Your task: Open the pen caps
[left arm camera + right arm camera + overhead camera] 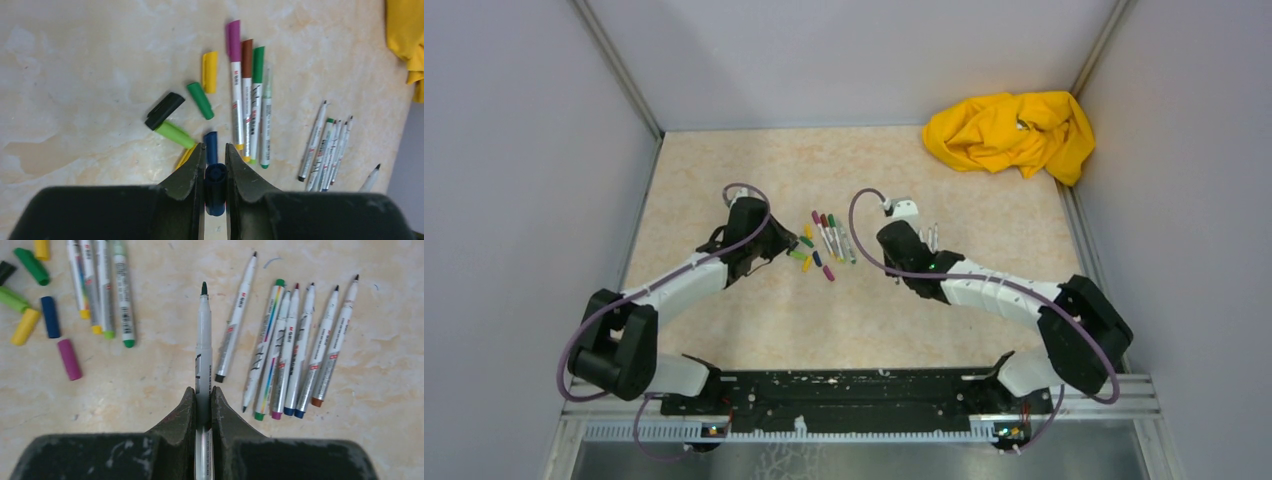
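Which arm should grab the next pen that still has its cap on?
Probably right. The four capped pens lie close ahead of the left jaws, which need only drop the blue cap. The right jaws hold an uncapped pen, over by the opened pens.

Right gripper (202,392) is closed on a pen (203,335), its uncapped green tip pointing away. A row of uncapped pens (295,350) lies to its right. Upper left: four more pens (102,285) beside loose caps (50,316) on the table (145,382).

Loose caps (201,101) L of capped pens (247,100), uncapped pens (270,347) further R, cloth (1009,132) in far R corner.
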Robot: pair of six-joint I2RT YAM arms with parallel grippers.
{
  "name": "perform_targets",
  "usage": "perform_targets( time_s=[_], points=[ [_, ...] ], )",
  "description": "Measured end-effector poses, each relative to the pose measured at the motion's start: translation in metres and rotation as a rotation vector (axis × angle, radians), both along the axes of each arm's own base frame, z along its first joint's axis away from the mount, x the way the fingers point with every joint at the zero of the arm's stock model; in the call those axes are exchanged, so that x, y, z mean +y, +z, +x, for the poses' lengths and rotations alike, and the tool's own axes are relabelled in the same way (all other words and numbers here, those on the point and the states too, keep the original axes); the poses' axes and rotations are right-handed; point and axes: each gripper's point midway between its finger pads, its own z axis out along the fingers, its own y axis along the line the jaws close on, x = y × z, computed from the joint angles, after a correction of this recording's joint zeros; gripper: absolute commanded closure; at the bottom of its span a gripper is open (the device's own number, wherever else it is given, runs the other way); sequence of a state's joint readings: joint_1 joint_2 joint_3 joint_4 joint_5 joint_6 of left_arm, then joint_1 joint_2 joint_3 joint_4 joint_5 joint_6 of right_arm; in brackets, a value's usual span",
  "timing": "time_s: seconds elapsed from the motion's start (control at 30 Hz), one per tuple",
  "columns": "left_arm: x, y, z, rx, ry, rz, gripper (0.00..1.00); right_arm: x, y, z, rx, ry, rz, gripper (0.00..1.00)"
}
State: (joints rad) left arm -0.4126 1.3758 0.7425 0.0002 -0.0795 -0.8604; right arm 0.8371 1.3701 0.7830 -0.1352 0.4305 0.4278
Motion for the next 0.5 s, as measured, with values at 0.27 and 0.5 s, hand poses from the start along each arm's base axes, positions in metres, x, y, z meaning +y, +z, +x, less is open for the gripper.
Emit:
perform_targets(
  time_s=[0.27, 0.5],
  points=[
    [0.014, -0.038, -0.023, 0.079, 0.022, 0.055, 0.76, -0.030, -0.033, 0.022, 0.074, -0.097, -0.111, 1.00],
    [0.016, -0.045, -0.025, 0.085, 0.025, 0.062, 0.73, -0.029, -0.037, 0.040, 0.082, -0.116, -0.125, 1.00]
  ],
)
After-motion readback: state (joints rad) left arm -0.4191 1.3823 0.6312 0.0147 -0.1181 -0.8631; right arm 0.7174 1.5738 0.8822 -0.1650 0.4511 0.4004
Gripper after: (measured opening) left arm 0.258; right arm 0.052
